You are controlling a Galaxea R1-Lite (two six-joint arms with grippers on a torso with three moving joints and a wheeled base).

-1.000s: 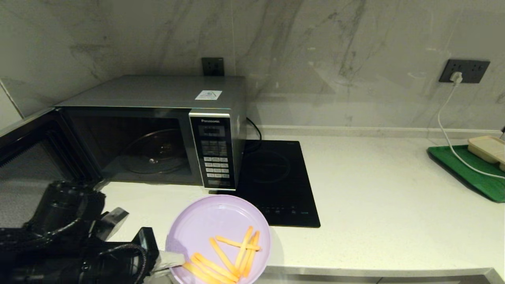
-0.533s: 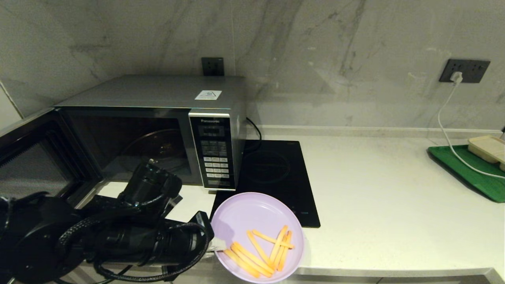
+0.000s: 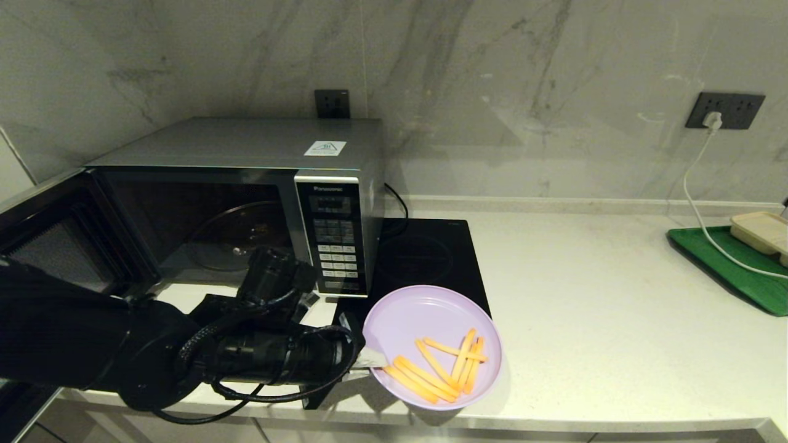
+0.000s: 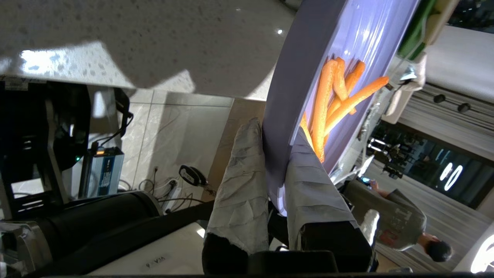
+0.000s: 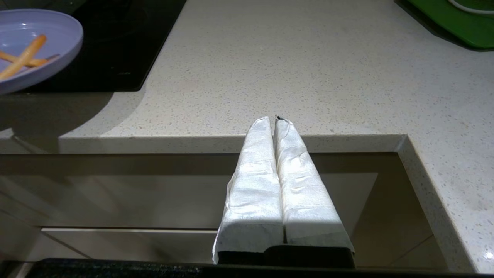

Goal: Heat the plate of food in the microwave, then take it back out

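One lilac plate of food (image 3: 431,335) hangs off the tips of the left gripper (image 3: 369,359), pinched at its near-left rim and carried clear of the white counter (image 3: 603,320). Its far edge overlaps the front of the black induction hob (image 3: 425,258), and its shadow falls on the counter edge beneath. A handful of orange fry sticks (image 3: 440,369) lies on the half of the plate toward the counter's front. In the left wrist view the two taped fingers (image 4: 243,181) are narrowed onto the rim of the plate of food (image 4: 281,96), one pad beneath it and one on top, with the fry sticks (image 4: 328,100) just past the upper pad.

Behind the gripper and to its left stands the microwave (image 3: 246,197), door (image 3: 43,240) swung wide toward the robot's left, the glass turntable (image 3: 240,237) bare inside; the button panel (image 3: 335,237) sits just behind the gripper's wrist. The left arm reaches in level from the left across the counter's front edge.

Well off to the gripper's right, at the counter's far end, a green tray (image 3: 732,271) carries a beige container (image 3: 763,231), with a white cable (image 3: 695,203) running to a wall socket (image 3: 725,111).

The right gripper (image 5: 277,121) is parked low before the counter edge, its taped fingers pressed together on nothing.
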